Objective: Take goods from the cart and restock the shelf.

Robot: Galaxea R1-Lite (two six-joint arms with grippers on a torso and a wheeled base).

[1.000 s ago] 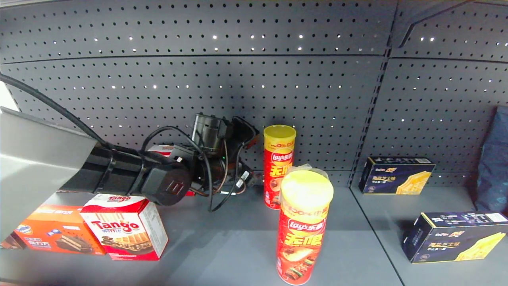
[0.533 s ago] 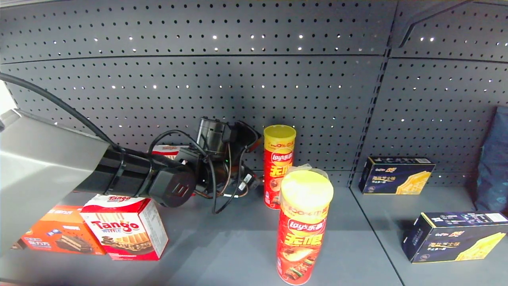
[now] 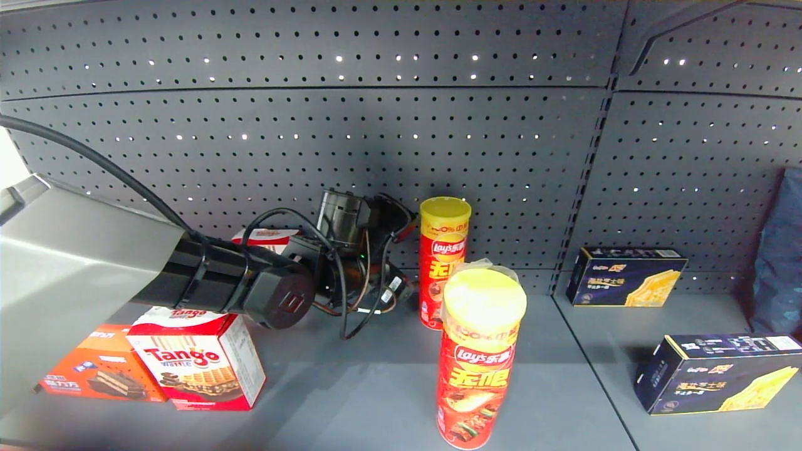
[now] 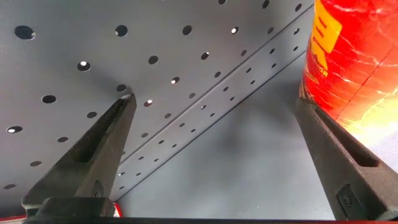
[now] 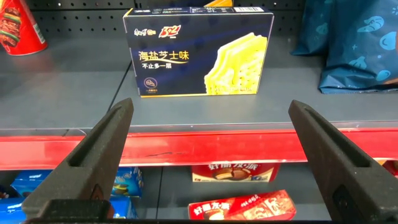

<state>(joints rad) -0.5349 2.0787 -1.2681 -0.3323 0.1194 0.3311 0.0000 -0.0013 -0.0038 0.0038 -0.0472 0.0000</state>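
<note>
One tall red crisp can with yellow lid (image 3: pixel 443 263) stands upright at back of grey metal shelf (image 3: pixel 351 376), just right of my left pincer (image 4: pixel 214 102), spread wide, gripping nothing. Long axis vertical; my left arm nearer.

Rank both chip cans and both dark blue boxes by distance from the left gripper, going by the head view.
From the left gripper:
1. Rear chip can, just beside it, at the back.
2. Front chip can, toward the front edge.
3. Rear dark blue box, right section, back.
4. Front dark blue box, right section, front.
</note>
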